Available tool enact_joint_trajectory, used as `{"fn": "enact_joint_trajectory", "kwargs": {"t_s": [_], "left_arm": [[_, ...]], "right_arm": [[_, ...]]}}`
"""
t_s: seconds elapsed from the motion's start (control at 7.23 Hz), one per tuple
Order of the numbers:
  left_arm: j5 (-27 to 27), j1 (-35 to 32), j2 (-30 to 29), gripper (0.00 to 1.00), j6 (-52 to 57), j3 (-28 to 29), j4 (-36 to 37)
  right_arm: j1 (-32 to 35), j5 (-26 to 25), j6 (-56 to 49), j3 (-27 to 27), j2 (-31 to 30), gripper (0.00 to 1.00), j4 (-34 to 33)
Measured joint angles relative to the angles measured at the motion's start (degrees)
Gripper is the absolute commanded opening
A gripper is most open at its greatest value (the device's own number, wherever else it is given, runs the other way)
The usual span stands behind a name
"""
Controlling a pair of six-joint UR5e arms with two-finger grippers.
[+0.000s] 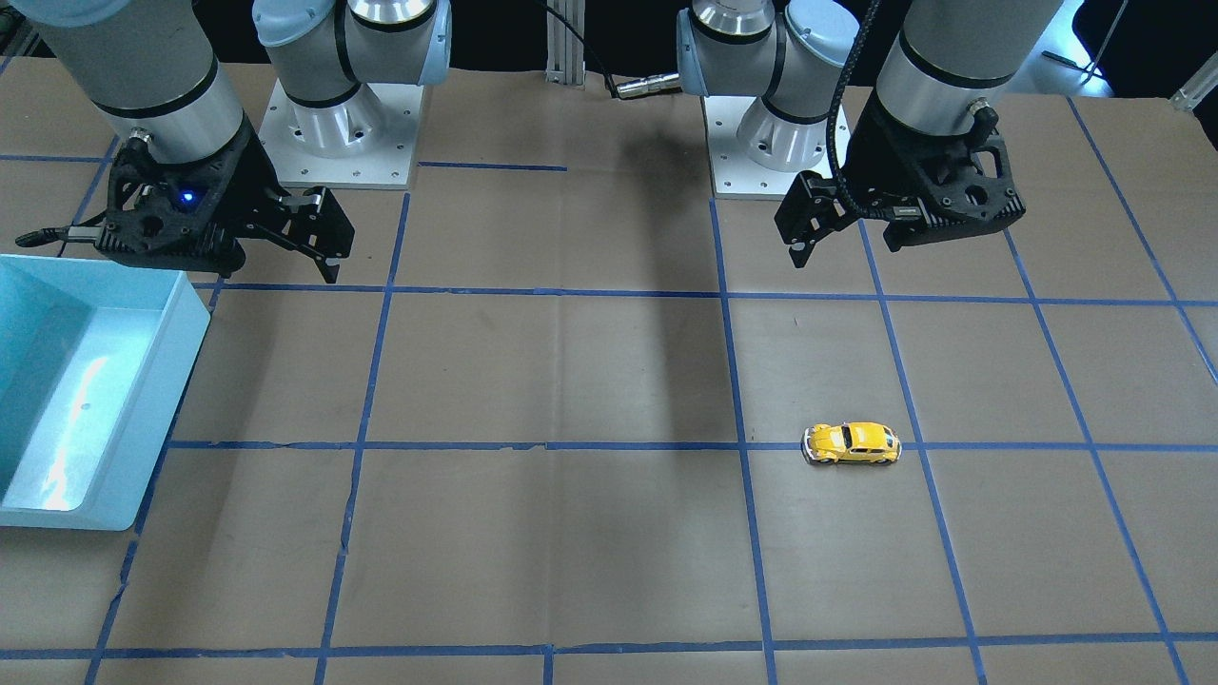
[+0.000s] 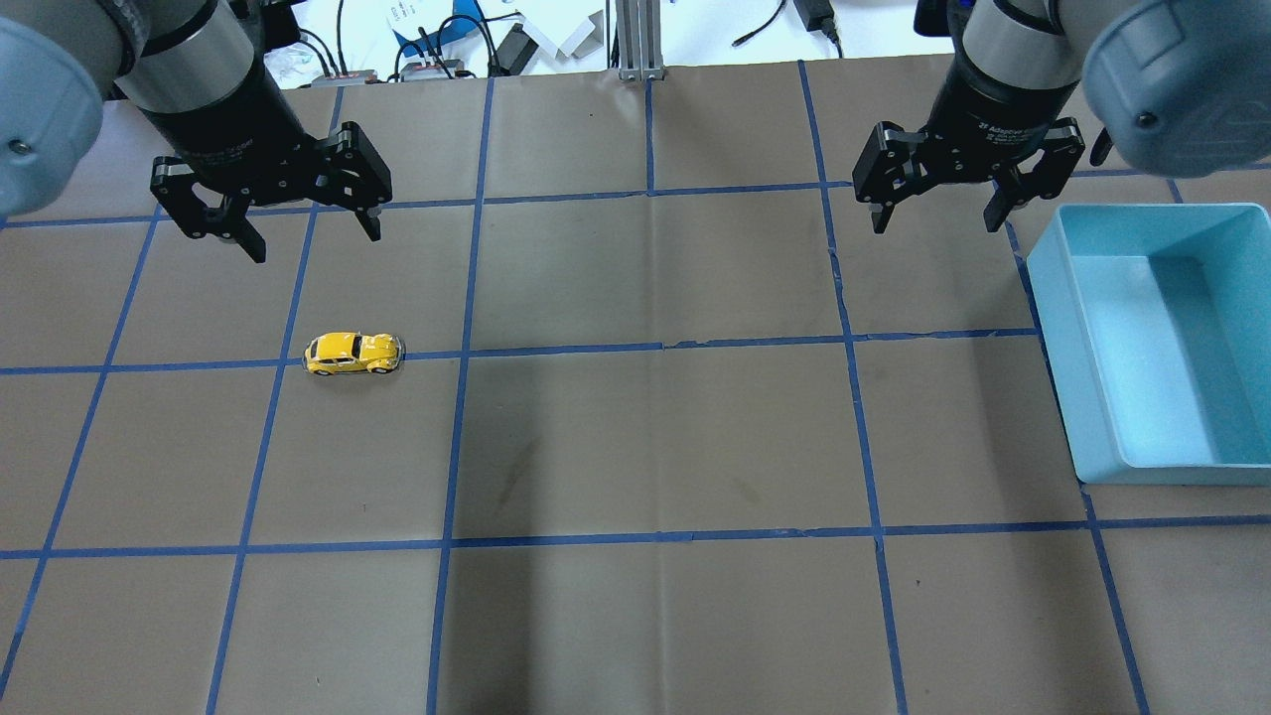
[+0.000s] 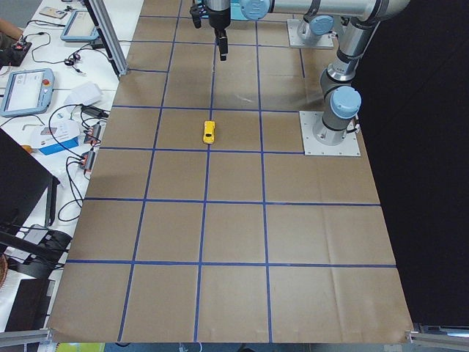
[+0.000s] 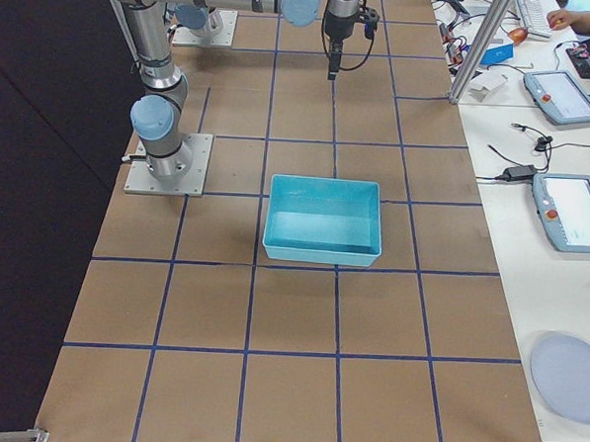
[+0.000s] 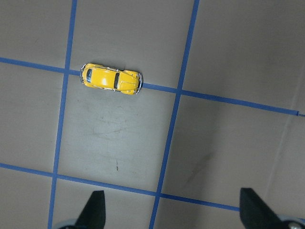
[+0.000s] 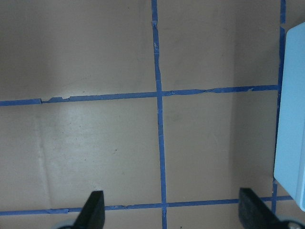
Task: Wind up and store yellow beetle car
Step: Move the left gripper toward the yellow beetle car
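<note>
Yellow toy car (image 2: 353, 354) stands well apart from the blue bin (image 2: 1172, 474), untouched; left claw (image 2: 316, 243) and right claw (image 2: 935, 226) hang wide open, empty, so the wind-up step appears pending: lower the left claw astride the car's sides.

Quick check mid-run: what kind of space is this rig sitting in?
Most likely a robotics lab test cell: the table is papered brown and marked with a blue tape grid, and a teach pendant lies on the side bench.
</note>
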Motion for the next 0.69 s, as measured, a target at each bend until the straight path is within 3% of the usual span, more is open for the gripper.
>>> {"fn": "enact_joint_trajectory", "kwargs": {"t_s": [0.69], "left_arm": [[-0.26,-0.82,1.36,1.0,1.41,-2.16,-1.38]], "right_arm": [[0.0,0.0,0.0,0.0,0.06,1.0,0.0]]}}
